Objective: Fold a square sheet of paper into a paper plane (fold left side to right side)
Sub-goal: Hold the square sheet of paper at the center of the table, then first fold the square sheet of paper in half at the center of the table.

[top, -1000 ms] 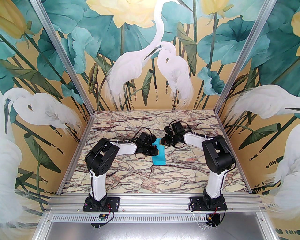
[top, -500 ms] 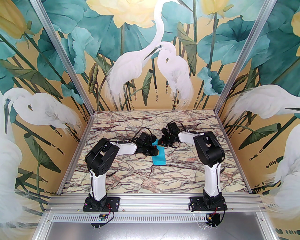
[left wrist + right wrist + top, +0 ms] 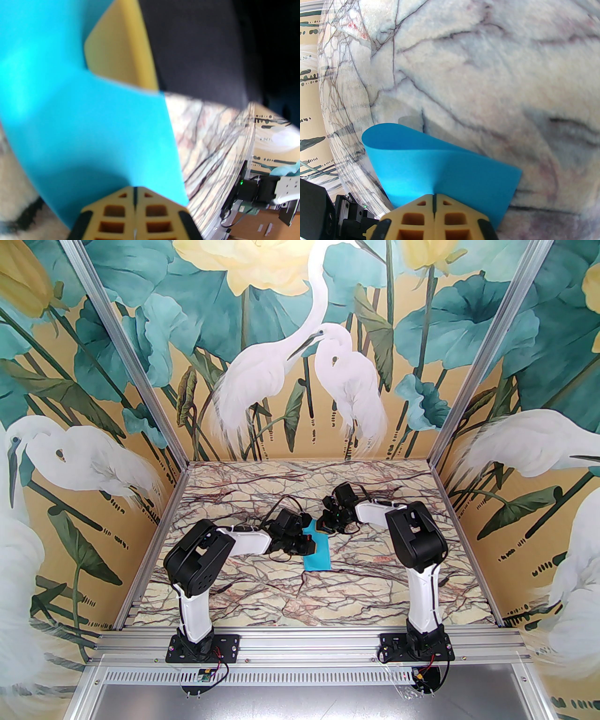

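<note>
Your left gripper (image 3: 135,188) pinches the left edge of the blue paper (image 3: 317,559), jaws closed on it — your right gripper (image 3: 434,195) pinches its far end the same way. The paper curls over itself at the middle of the marble table (image 3: 262,587).

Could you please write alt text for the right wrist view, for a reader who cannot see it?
The right end effector, shut, pinches the turquoise-blue square sheet of paper. The sheet curves into a loose bend over the veined marble table.
</note>
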Robot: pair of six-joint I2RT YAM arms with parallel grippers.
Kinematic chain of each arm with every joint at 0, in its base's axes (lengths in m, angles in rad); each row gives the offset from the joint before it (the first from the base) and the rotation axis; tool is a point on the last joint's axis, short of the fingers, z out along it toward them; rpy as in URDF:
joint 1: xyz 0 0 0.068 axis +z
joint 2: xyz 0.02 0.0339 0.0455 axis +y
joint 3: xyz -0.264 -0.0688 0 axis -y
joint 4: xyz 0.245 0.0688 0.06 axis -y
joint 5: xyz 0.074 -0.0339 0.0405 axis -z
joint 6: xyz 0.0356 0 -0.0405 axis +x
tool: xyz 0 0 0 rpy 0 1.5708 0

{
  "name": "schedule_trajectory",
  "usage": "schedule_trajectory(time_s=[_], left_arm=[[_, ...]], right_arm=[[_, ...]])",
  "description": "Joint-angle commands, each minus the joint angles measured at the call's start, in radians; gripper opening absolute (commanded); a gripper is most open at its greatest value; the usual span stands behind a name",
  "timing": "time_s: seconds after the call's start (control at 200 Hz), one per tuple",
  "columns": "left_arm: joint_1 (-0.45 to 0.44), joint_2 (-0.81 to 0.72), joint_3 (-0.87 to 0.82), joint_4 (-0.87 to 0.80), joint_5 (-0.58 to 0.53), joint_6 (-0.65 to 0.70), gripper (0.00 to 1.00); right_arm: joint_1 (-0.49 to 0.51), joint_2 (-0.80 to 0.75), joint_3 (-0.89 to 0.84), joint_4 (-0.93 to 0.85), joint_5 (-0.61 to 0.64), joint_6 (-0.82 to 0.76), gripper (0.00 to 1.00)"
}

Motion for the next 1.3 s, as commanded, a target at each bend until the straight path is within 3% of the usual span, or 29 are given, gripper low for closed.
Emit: schedule_trajectory(time_s=[0.0, 1.08, 1.185, 1.295], left_arm=[[-0.023, -0.009, -0.071, -0.099, -0.006, 0.012, 0.06], [-0.084, -0.251, -0.305, -0.066, -0.009, -0.075, 0.04], [-0.061, -0.339, -0.273, -0.064, -0.022, -0.086, 0.04], [0.021, -0.397, -0.237, -0.029, -0.011, -0.097, 0.05]], right_arm=[[0.003, 0.073, -0.007, -0.052, 0.087, -0.01, 0.04], [0.0, 0.105, 0.011, -0.059, 0.086, -0.027, 0.04], [0.002, 0.103, 0.014, -0.059, 0.083, -0.03, 0.04], [0.001, 0.099, 0.016, -0.059, 0.084, -0.03, 0.04]])
